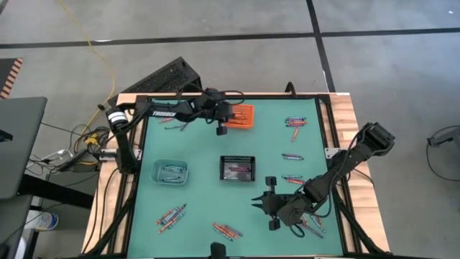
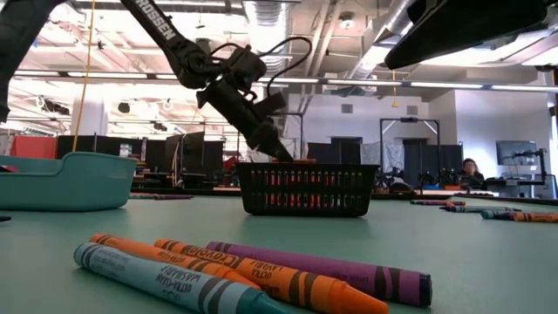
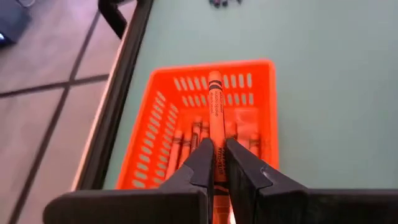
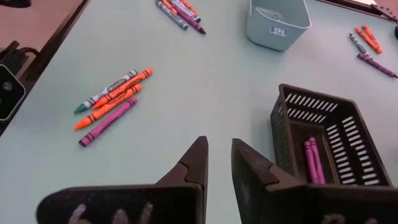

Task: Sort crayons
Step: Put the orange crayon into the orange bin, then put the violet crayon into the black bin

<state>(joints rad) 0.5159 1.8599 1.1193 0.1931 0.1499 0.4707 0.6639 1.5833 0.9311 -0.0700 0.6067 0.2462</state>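
Left claw [image 3: 214, 163] is over the orange bin [image 1: 242, 116] at the far side of the bench [image 1: 201, 155], fingers pinched tight on an orange crayon [image 3: 215, 102]. I see the crayon sticking forward out of the fingers, above more orange crayons lying in the bin.

Right claw [image 4: 216, 160] hangs above bare bench near the front right, beside the black bin [image 1: 238, 167]. Its fingers stand a small gap apart, nothing between them, touching nothing.

Loose crayons lie in small clusters: front-left group [image 1: 171, 214], front-centre group [image 1: 227, 230], and a far-right group [image 1: 295, 122], with more along the right side.

View differences: only the left wrist view shows the grip itself. The right wrist view looks into the black bin and shows purple crayons [image 4: 313, 160] inside. The high view shows crayons in the teal bin [image 1: 169, 171]; the low view shows only that bin's outer wall. The low view gives four crayons close up [image 2: 253, 270], teal, two orange, purple, lying side by side.
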